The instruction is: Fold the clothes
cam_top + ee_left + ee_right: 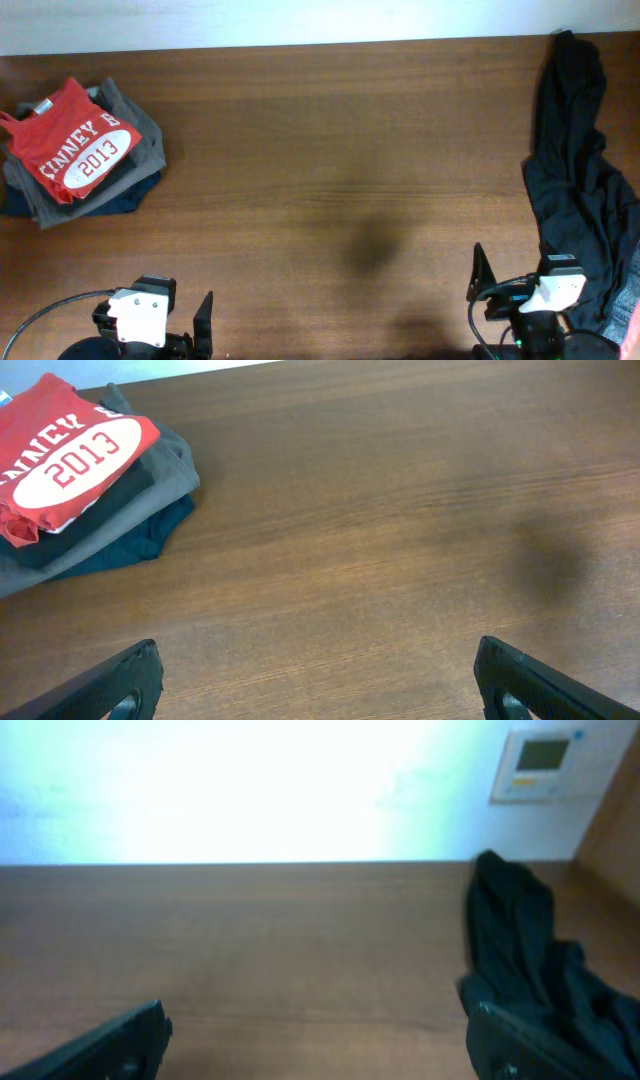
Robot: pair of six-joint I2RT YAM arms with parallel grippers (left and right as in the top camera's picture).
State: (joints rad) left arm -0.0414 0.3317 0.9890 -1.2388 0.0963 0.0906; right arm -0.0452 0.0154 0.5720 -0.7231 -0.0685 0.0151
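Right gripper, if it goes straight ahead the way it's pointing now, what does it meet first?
Probably nothing: ahead of the right gripper is bare table to its far edge. The black garment lies off to the right, perhaps close enough to brush; depth is unclear.

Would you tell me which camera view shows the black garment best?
Overhead: the black garment lies sprawled there nearly whole. The right wrist view shows only a blurred part; the left wrist view shows none.

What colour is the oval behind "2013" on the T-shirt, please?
White oval, clearest in the left wrist view.
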